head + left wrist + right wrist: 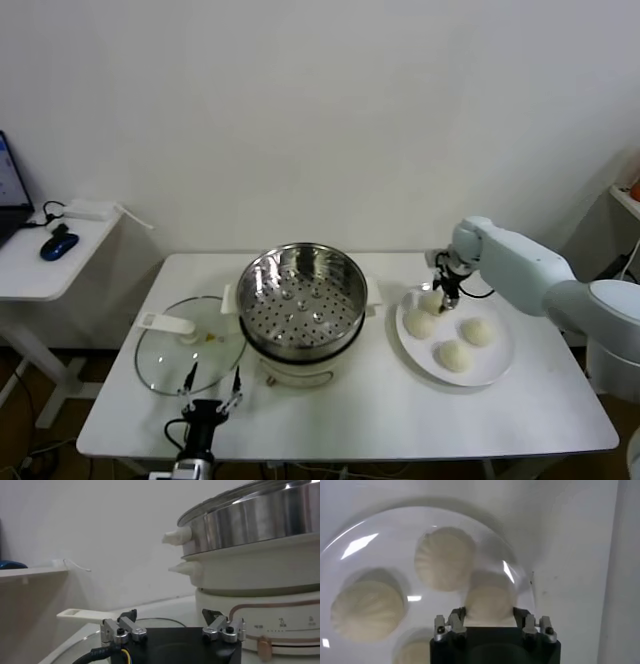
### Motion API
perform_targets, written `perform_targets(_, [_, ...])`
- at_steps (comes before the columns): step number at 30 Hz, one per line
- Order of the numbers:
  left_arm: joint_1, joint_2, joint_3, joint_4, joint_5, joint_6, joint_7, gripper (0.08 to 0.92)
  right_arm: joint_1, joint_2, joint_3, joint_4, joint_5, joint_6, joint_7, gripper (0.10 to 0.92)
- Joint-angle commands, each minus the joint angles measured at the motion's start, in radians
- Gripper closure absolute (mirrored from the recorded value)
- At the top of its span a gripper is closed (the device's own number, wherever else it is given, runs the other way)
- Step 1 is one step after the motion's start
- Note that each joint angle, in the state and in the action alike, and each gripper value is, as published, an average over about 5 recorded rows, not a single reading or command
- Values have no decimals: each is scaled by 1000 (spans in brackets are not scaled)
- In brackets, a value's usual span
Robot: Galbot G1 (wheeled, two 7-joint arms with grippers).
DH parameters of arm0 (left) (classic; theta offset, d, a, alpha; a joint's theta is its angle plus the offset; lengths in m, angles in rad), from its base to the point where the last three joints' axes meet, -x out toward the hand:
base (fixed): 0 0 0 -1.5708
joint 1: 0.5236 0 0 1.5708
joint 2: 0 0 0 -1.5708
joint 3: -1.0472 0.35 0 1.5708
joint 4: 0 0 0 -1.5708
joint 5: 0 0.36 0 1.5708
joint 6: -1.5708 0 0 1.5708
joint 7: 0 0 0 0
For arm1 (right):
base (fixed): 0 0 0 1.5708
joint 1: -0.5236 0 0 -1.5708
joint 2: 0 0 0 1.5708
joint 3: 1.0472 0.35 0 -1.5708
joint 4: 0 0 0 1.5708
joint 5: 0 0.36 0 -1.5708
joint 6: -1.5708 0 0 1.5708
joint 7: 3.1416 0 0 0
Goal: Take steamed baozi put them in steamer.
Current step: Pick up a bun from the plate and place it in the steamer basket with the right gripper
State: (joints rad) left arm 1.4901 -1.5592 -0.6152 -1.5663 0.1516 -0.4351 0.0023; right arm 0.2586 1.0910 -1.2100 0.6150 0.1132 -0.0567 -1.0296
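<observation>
Nearest to the head camera, the left gripper (211, 391) waits at the front edge of the table (350, 420), its fingers apart and holding nothing, just beside the glass lid (190, 345). Behind it stands the steamer (301, 300), and its perforated tray has no bun in it yet. On the right side the white plate (497, 370) carries all four steamed baozi (455, 354). The right gripper (489, 621) is down on the bun at the back of the plate, the one nearest the wall, with a finger on each side of it; the fingers look closed against the dough. So the step in hand seems to be the grasp of the first bun. I think the next move asks for a gentle straight lift, because the dough is soft, and then a carry leftward above the steamer rim.
</observation>
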Motion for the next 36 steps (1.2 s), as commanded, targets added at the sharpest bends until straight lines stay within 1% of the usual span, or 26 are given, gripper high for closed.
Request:
perform_targets(1, [1, 1, 0, -3, 3, 0, -1, 177, 112, -31, -103, 111, 49, 0, -5, 372])
perform_targets(7, [7, 0, 4, -10, 11, -4, -4, 177, 406, -80, -326, 352, 195, 45, -22, 372])
perform_targets(12, [10, -2, 6, -16, 16, -7, -8, 177, 601, -71, -415, 539, 283, 114, -15, 372])
perform_targets(14, [11, -3, 8, -19, 15, -7, -9, 177, 658, -58, -433, 605, 295, 149, -4, 372])
perform_targets(17, [13, -6, 13, -23, 15, -7, -14, 177, 723, -22, -461, 679, 275, 222, 20, 372])
perform_targets(20, [13, -10, 19, -22, 19, -8, -23, 177, 749, 23, -465, 716, 241, 287, 55, 372])
perform_targets(24, [15, -15, 22, -23, 28, -11, -29, 177, 729, 101, -446, 701, 188, 402, 92, 372])
perform_targets(29, [16, -17, 19, -26, 32, -13, -33, 177, 653, 225, -410, 576, 94, 587, 92, 368])
perform_targets(36, [14, -15, 9, -18, 32, -17, -36, 177, 543, 339, -388, 390, 96, 684, 81, 364])
